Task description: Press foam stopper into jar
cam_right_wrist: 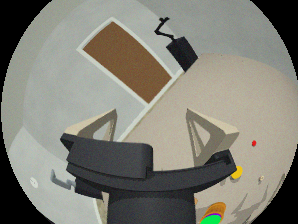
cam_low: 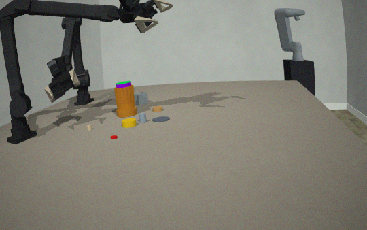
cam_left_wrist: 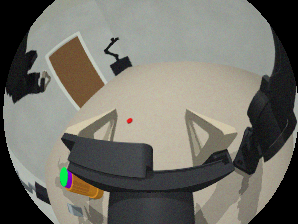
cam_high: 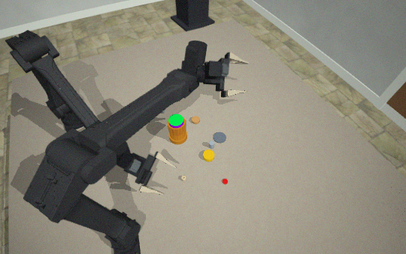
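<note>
The orange ribbed jar [cam_high: 177, 133] stands upright near the middle of the table. The foam stopper [cam_high: 176, 120], purple with a green top, sticks up a little above its rim. Jar [cam_low: 126, 101] and stopper [cam_low: 123, 84] also show in the exterior view. My left gripper [cam_high: 165, 179] is open and empty, low, beside the jar and apart from it; its wrist view has the jar [cam_left_wrist: 83, 188] at the lower left. My right gripper [cam_high: 244, 76] [cam_low: 160, 13] is open and empty, high above the table; its wrist view shows the jar [cam_right_wrist: 214, 215] far below.
Small pieces lie near the jar: a tan disc [cam_high: 195, 119], a grey disc [cam_high: 219, 137], a pale blue cylinder [cam_high: 211, 144], a yellow disc [cam_high: 208, 155], a red dot [cam_high: 225, 181] and a cream spool [cam_high: 183, 178]. A grey block [cam_low: 142, 99] sits behind the jar. A black pedestal [cam_low: 299, 73] stands at the far corner.
</note>
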Action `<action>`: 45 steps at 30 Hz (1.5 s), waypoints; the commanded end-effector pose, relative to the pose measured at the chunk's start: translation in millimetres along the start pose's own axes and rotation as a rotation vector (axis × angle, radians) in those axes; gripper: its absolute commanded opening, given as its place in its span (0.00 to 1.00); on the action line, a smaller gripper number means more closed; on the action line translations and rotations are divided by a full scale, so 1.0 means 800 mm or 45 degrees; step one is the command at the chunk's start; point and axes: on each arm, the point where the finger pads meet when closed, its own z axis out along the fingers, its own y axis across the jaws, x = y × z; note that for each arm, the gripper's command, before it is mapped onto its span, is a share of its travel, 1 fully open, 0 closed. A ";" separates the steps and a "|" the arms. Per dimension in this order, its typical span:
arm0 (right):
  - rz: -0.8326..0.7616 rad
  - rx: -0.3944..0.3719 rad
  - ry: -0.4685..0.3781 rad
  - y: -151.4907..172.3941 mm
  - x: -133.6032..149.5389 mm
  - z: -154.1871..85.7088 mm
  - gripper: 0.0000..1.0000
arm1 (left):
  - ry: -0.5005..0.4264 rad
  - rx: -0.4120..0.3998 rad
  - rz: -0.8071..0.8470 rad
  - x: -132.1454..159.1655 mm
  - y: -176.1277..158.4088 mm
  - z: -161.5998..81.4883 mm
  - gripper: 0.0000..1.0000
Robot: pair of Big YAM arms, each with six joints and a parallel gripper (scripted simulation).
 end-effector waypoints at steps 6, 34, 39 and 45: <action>0.014 -0.007 -0.006 0.005 -0.007 -0.001 1.00 | -0.014 -0.005 -0.004 -0.008 0.002 0.001 1.00; 0.031 -0.016 -0.012 0.015 -0.010 0.001 1.00 | -0.024 -0.008 -0.007 -0.012 0.002 0.007 0.98; 0.031 -0.016 -0.012 0.015 -0.010 0.001 0.00 | -0.024 -0.008 -0.007 -0.012 0.002 0.007 0.98; 0.031 -0.016 -0.012 0.015 -0.010 0.001 0.00 | -0.024 -0.008 -0.007 -0.012 0.002 0.007 0.98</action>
